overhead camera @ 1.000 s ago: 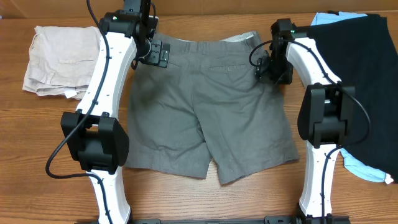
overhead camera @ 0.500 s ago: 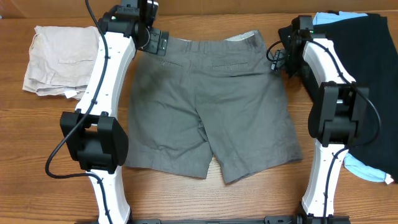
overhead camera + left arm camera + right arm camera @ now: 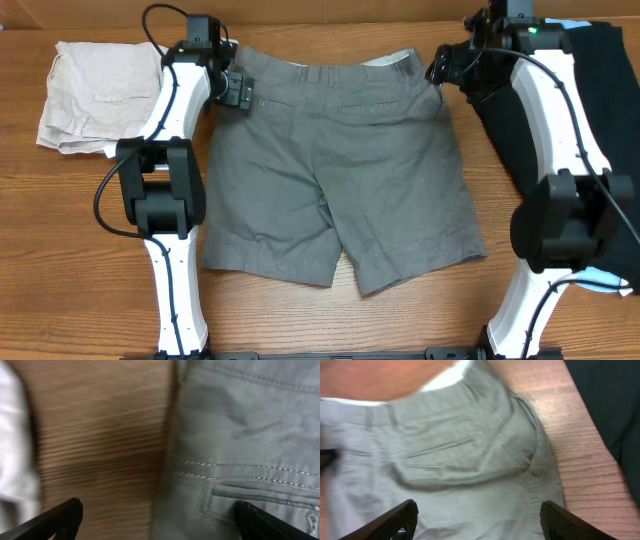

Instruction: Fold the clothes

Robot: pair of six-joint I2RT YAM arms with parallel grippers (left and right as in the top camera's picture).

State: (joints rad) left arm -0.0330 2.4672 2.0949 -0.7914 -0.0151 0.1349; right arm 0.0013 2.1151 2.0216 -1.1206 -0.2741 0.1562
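The grey shorts (image 3: 335, 170) lie spread flat in the middle of the table, waistband at the far side, legs toward the near edge. My left gripper (image 3: 238, 92) hovers open over their far-left waist corner. In the left wrist view the left gripper (image 3: 160, 521) straddles the shorts' side edge (image 3: 240, 435), one finger over bare wood (image 3: 100, 440). My right gripper (image 3: 450, 68) hangs open over the far-right waist corner. In the right wrist view the right gripper (image 3: 480, 519) has only the shorts' cloth (image 3: 460, 450) between its fingers, nothing held.
Folded beige shorts (image 3: 95, 95) sit at the far left, showing as a pale blur (image 3: 15, 465) in the left wrist view. A large black garment (image 3: 590, 120) lies at the right over a light blue cloth (image 3: 590, 278). Its dark edge (image 3: 605, 400) borders the right gripper.
The right gripper has moved away from the shorts' side seam toward the far-right waist corner, jaws a little wider. The left gripper shifted slightly left along the waistband, staying open.
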